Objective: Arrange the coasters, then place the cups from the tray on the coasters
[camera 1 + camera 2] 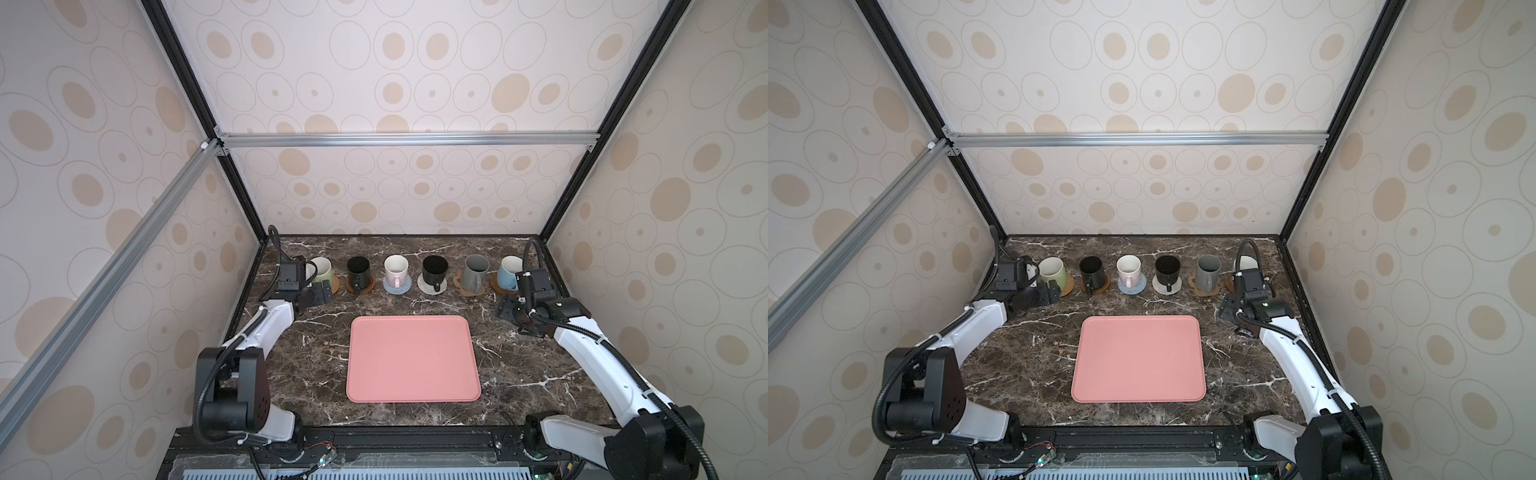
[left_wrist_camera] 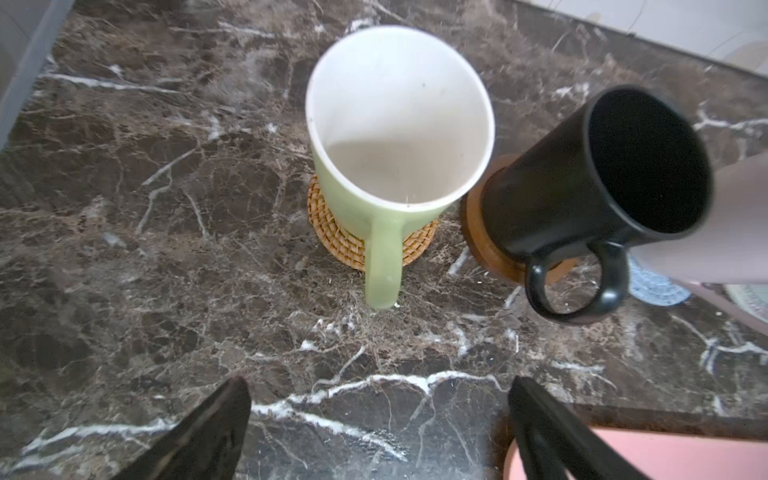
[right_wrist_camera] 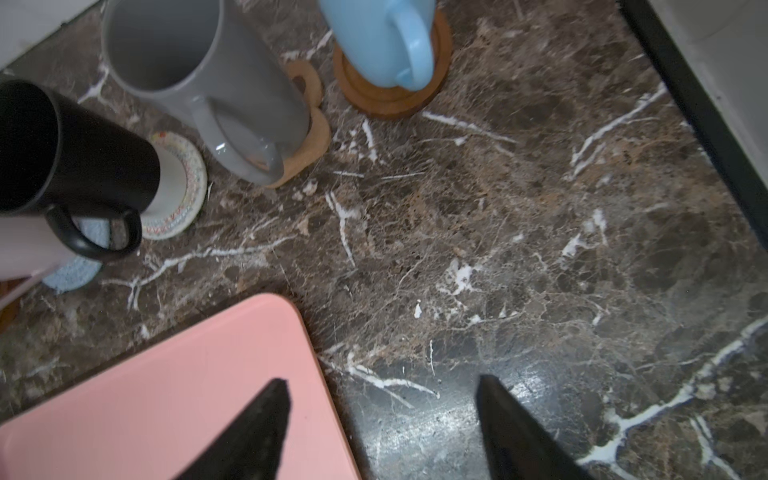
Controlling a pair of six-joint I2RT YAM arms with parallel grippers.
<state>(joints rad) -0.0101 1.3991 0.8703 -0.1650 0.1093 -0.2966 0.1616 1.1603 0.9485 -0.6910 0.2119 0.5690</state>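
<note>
Ahead of left gripper (image 2: 378,380): glossy green mug (image 2: 399,124) on woven rattan disc (image 2: 336,239).
Both sets of jaws apart, empty; right gripper (image 3: 381,380) over veined brown marble top (image 3: 540,208), smooth pink tray (image 3: 145,374) just beside.

Marble table (image 1: 311,365): pink tray (image 1: 413,359) ctr, 6 coasters (image 1: 405,287) in back row.

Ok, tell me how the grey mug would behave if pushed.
The grey mug looks tall and narrow, so a high push would probably tip it. Its glossy side suggests hard, slippery ceramic, likely chippable. The thin paw-shaped coaster beneath might slide with it.
</note>
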